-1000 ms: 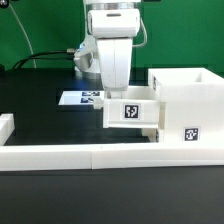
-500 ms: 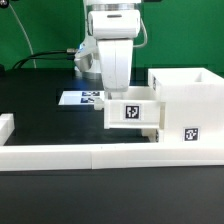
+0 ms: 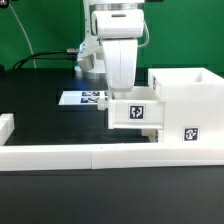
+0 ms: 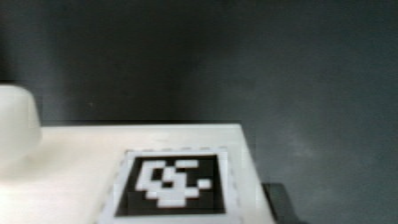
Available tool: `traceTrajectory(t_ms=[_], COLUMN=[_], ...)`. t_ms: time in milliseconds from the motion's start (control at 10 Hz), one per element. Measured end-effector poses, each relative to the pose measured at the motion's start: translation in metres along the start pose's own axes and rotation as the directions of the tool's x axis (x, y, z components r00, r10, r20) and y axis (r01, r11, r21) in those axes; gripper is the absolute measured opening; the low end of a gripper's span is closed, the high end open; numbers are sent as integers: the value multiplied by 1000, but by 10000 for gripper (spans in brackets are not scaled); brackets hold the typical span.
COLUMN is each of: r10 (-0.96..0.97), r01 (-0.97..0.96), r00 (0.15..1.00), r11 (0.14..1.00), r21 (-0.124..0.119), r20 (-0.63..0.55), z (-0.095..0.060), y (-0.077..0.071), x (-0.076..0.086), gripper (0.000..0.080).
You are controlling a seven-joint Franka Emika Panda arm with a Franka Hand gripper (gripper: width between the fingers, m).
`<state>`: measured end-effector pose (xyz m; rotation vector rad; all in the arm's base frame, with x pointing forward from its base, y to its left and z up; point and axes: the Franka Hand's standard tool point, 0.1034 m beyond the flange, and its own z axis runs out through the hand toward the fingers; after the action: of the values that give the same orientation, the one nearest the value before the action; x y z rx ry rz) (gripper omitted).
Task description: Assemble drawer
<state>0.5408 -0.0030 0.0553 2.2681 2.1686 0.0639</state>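
Observation:
The white hollow housing (image 3: 190,95) stands at the exterior view's right, with a tag on its front. A small white tray (image 3: 135,113) with a black-and-white tag is held off the table, right against the housing's open side. My gripper (image 3: 126,97) comes down from above and is shut on the tray's top edge; its fingertips are mostly hidden behind the tray. In the wrist view the tray's tagged face (image 4: 178,183) fills the near part, with a rounded white part (image 4: 15,125) beside it and one dark finger (image 4: 278,203) at its edge. A second tray is not clearly visible.
The marker board (image 3: 84,98) lies flat behind the tray. A long low white border wall (image 3: 60,154) runs along the front, with a short white block (image 3: 5,125) at the exterior view's left. Black tabletop (image 3: 45,120) lies between them.
My gripper and the tray have moved only slightly toward the exterior view's right. The housing has not moved.

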Motion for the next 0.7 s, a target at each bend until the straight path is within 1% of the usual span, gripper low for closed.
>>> traceTrajectory(t_ms=[200, 500, 700], r10=[-15, -11, -3], r01=[15, 11, 3], r00=[1000, 1000, 1000], r11=[1000, 1000, 1000], r21=[6, 6, 4], r20=[0, 1, 0], z=[1, 1, 0], y=[1, 1, 1], x=[-1, -1, 2], gripper=[42, 42, 42])
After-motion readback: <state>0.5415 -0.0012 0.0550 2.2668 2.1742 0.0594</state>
